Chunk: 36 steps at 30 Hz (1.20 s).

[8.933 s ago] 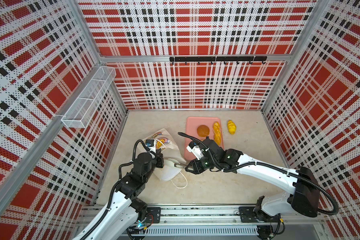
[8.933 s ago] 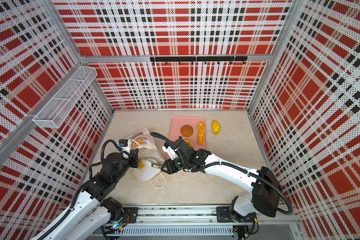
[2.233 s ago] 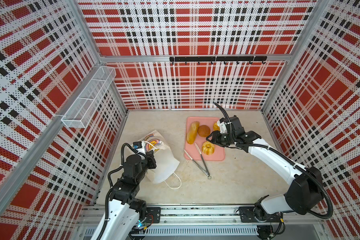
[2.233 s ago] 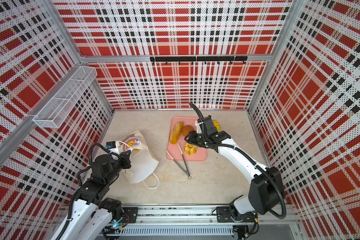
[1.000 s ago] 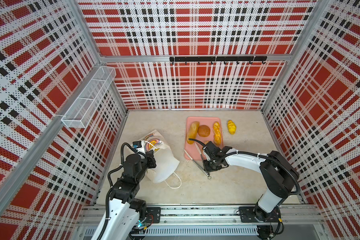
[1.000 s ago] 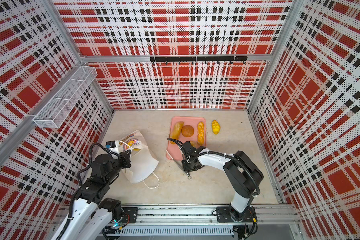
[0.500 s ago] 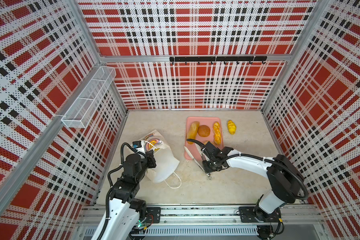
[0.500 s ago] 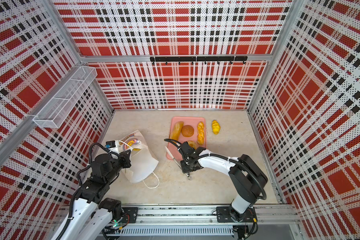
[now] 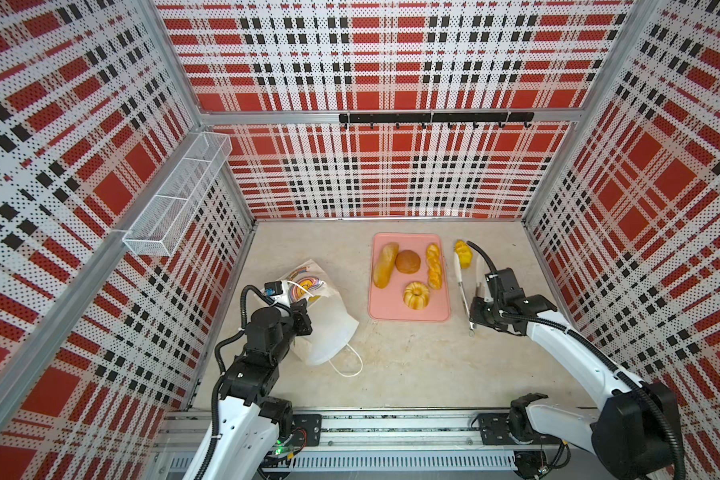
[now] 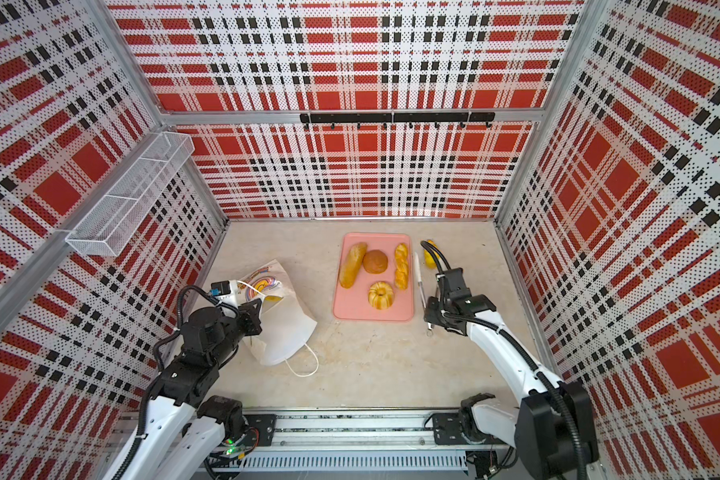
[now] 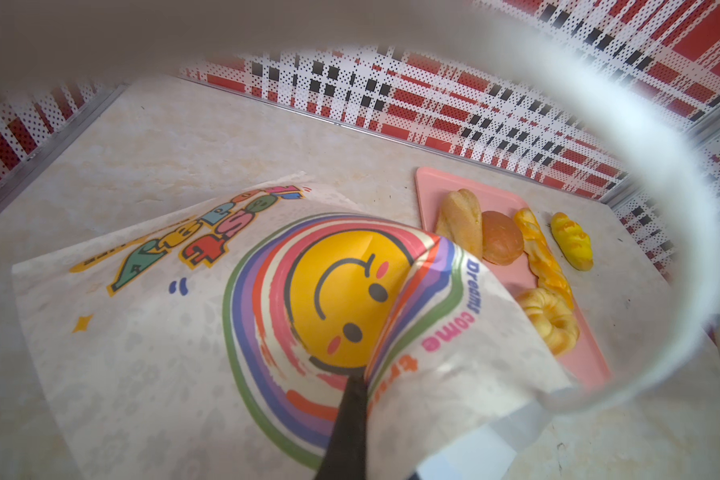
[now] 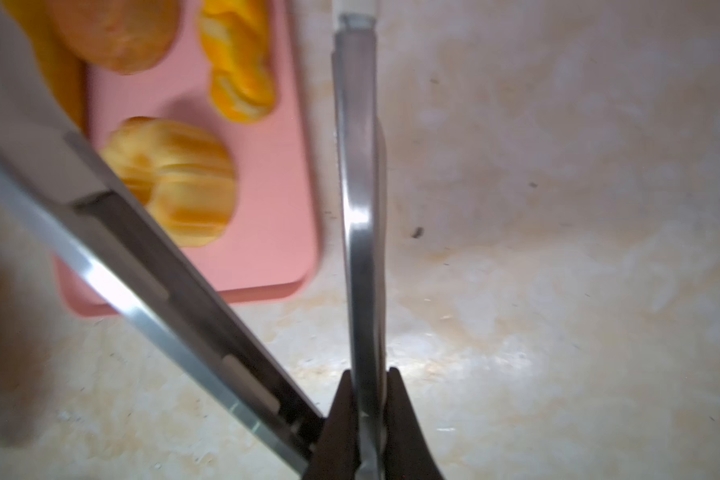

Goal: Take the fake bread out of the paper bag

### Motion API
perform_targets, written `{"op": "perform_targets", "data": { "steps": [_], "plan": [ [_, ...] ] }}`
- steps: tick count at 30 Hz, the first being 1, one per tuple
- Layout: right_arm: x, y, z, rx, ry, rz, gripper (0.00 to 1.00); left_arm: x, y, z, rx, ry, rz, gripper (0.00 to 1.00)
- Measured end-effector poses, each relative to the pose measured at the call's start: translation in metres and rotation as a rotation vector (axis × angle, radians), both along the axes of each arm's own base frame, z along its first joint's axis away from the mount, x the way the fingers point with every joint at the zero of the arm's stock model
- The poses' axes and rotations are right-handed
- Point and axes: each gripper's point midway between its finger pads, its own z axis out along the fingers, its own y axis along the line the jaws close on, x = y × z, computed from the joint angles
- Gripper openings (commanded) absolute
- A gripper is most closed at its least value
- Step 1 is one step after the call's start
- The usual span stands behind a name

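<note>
white paper bag (image 9: 329, 332) lies on its side on the tabletop (image 9: 391, 374) at 9 o'clock from the floor's centre in both top views (12 o'clock = back wall). left gripper (image 11: 352, 399) is pressed together on a fold of the printed paper. the bag's inside is not visible. right gripper (image 12: 364, 395) is pinching one arm of the metal tongs (image 9: 461, 286) at 2 o'clock. the second arm splays free. pink tray (image 9: 391, 309) at 12 to 1 o'clock carries a long loaf (image 9: 385, 264), round brown bun (image 9: 408, 262), braided stick (image 9: 433, 266) and ring bread (image 9: 416, 295). a small yellow roll (image 9: 462, 253) sits off the tray at 1 o'clock, just beside the tong tips. step in hand, as judged: tool pickup between extractions. next move calls for carrying the tongs across to 9 o'clock, tips to the bag mouth, with the left grip steadying the paper. caution: with only one arm clamped, the tongs probably cannot be squeezed, so a regrip across both arms may be needed.
</note>
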Motion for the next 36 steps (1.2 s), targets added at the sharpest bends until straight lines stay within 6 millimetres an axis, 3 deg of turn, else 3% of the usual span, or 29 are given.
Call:
{"op": "perform_targets", "data": {
  "steps": [4,9,10,12,14,17,18,22,25,28,36],
  "plan": [
    [-0.006,-0.035,-0.026,-0.05,0.085,-0.071,0.0,0.0,0.0,0.0,-0.002,-0.001,-0.002,0.0],
    [0.002,-0.047,-0.046,-0.079,0.128,-0.068,0.0,0.0,0.001,0.0,-0.006,-0.001,-0.001,0.0],
    [0.003,-0.047,-0.051,-0.082,0.139,-0.063,0.04,0.0,0.001,0.0,-0.008,-0.001,0.0,0.0],
    [0.005,-0.047,-0.058,-0.082,0.155,-0.061,0.26,0.0,0.001,0.001,-0.009,-0.002,0.001,0.0],
    [0.008,-0.046,-0.062,-0.076,0.156,-0.052,0.37,0.0,0.001,0.001,-0.01,-0.002,0.001,0.0],
    [0.014,-0.045,-0.059,-0.072,0.13,-0.05,0.48,0.0,0.001,0.001,-0.011,-0.004,0.0,0.0],
    [0.015,-0.046,-0.058,-0.071,0.125,-0.051,0.59,0.0,0.001,0.001,-0.011,-0.005,0.0,0.0],
    [0.017,-0.044,-0.045,-0.052,0.079,-0.062,0.82,0.0,0.001,0.001,-0.012,-0.005,0.001,0.0],
    [0.018,-0.039,-0.026,-0.005,-0.011,-0.079,0.85,0.0,0.001,0.002,-0.013,-0.008,0.0,0.0],
    [0.014,-0.036,-0.019,0.033,-0.067,-0.101,0.9,0.0,0.001,0.002,-0.014,-0.008,-0.002,0.0],
    [-0.003,-0.021,-0.051,0.033,0.016,-0.112,0.93,-0.001,-0.001,0.003,-0.02,-0.01,-0.011,0.0]
  ]
}}
